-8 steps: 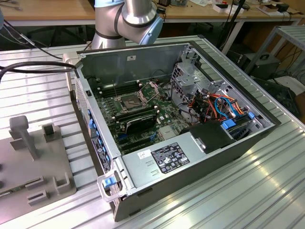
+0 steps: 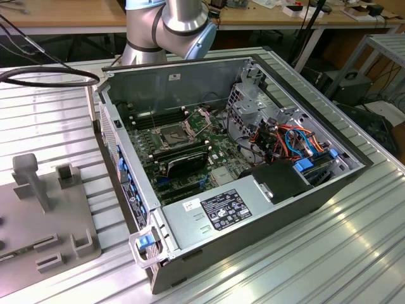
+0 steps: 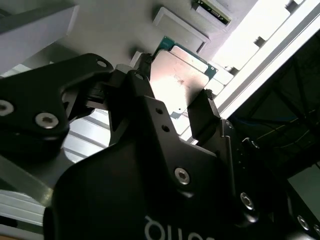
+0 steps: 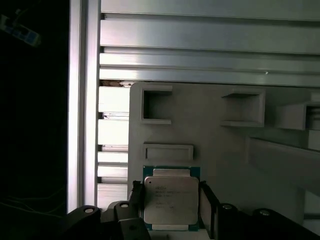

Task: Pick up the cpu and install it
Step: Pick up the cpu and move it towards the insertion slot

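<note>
Exterior view, table (image 2: 354, 253): ribbed aluminium slats; bare metal lies open on the exterior view's right of the case.
Computer case (image 2: 190, 82): sheet-steel box lying with its side panel off, walls upright around the board, open from above.
Arm (image 2: 171, 25): grey tube with a pale blue joint cap, behind the case's far wall.
Fixture plate (image 4: 215, 150): matte grey, with moulded rectangular pockets and raised rims; one edge runs beside slotted rails (image 4: 200, 50).
Socket (image 2: 172, 134): square and metal-rimmed with a dark centre, set on the green motherboard (image 2: 218, 155).
Gripper (image 4: 171, 186) (image 3: 176, 80): black with bolted fingers in both wrist views; jaws drawn in to the chip's width, one finger against each of two opposite edges.
Cpu (image 4: 170, 202) (image 3: 182, 75): thin square with a dull grey metal lid on a green substrate, between the fingers near the fixture plate's edge; it is held and lifted.
</note>
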### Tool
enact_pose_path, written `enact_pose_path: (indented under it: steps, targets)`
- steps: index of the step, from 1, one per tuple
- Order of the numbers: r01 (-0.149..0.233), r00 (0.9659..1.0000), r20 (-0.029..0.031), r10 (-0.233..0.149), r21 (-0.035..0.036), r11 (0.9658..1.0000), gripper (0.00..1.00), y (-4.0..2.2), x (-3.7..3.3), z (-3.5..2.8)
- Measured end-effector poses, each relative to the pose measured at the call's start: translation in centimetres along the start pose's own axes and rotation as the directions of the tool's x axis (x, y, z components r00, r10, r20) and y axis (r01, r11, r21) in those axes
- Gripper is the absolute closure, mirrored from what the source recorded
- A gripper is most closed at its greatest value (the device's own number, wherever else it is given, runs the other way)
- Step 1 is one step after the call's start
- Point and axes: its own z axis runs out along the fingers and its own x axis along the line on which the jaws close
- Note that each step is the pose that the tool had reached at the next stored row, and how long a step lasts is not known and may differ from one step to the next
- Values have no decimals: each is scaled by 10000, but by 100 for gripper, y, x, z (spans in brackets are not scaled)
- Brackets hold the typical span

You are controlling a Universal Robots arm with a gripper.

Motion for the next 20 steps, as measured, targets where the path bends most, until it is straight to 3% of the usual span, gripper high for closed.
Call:
enact_pose_path:
  steps: [2, 15, 20]
  targets:
    - [0, 10000, 0, 0, 0, 10000, 45, 0, 0, -34]
    - [0, 10000, -2, 0, 1, 10000, 45, -1, 0, -65]
    - [0, 10000, 0, 0, 1, 10000, 45, -1, -1, -149]
